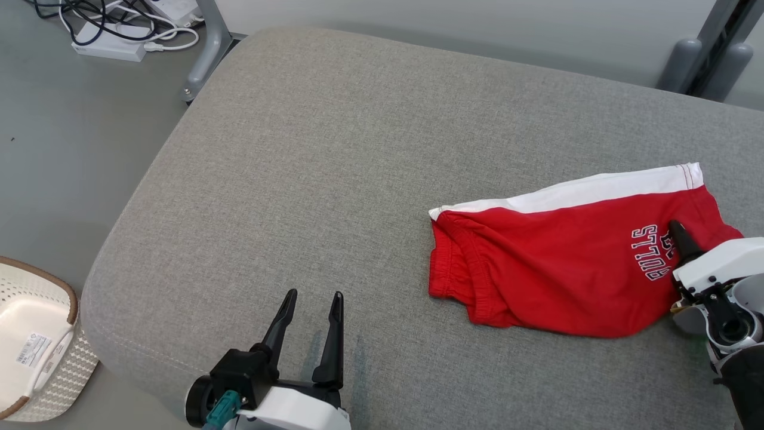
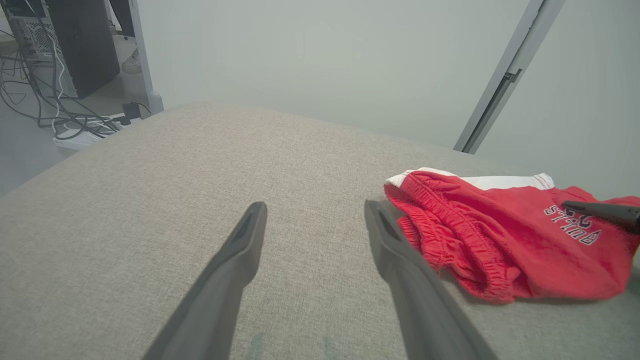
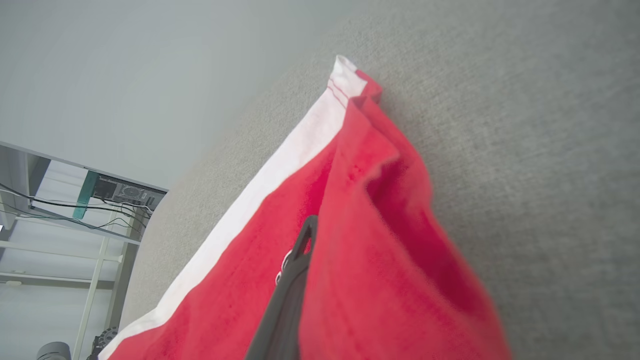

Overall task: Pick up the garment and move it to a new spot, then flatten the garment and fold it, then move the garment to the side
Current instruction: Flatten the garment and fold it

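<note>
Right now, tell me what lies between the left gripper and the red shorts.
Nothing but bare grey cushion, as the head view shows: the left gripper stands apart from the red shorts.

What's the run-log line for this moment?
stage: pick-up | left gripper: open, empty, above cushion | right gripper: shut on shorts near lettering | shorts: lying on cushion

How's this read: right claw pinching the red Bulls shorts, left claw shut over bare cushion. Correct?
Left claw is open, not shut, over the bare cushion; left wrist view shows it. Right claw is pinching the red Bulls shorts.
</note>
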Robot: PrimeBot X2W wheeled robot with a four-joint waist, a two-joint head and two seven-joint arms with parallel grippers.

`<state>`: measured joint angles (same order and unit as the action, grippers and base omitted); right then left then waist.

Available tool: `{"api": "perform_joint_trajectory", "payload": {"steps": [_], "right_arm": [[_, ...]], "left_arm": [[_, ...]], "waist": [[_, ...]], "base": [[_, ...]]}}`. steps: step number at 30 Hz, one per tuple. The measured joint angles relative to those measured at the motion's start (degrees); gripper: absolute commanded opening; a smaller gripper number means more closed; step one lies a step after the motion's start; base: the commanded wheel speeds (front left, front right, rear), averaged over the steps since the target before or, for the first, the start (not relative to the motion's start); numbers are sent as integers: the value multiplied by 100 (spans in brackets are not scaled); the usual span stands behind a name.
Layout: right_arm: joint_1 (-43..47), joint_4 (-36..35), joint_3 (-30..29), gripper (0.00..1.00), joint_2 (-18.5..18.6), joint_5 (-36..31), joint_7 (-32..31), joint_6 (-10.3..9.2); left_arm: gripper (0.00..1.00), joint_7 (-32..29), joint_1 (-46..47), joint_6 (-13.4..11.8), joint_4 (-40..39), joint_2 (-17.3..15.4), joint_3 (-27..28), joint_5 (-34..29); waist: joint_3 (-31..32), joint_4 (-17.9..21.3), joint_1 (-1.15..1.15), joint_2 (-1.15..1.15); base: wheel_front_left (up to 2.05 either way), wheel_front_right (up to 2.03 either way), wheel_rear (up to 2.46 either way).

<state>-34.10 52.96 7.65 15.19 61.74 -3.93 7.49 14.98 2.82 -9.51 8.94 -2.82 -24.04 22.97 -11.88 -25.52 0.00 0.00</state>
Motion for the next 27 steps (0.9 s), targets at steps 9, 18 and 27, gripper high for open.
{"api": "perform_joint_trajectory", "payload": {"steps": [9,18,27], "right_arm": [[242,-118,19,0,-66,450,513,2],[662,111,-111,0,-318,579,1473,2],[1130,169,-322,0,-633,486,1822,2]], "left_arm": [[100,0,-7,-4,44,0,52,-16],[100,0,-147,38,82,-1,102,-18],[100,0,-240,63,87,1,104,-16]], "waist": [[189,140,0,0],[498,483,0,0],[839,941,0,0]], "base": [[0,0,0],[0,0,0],[0,0,0]]}}
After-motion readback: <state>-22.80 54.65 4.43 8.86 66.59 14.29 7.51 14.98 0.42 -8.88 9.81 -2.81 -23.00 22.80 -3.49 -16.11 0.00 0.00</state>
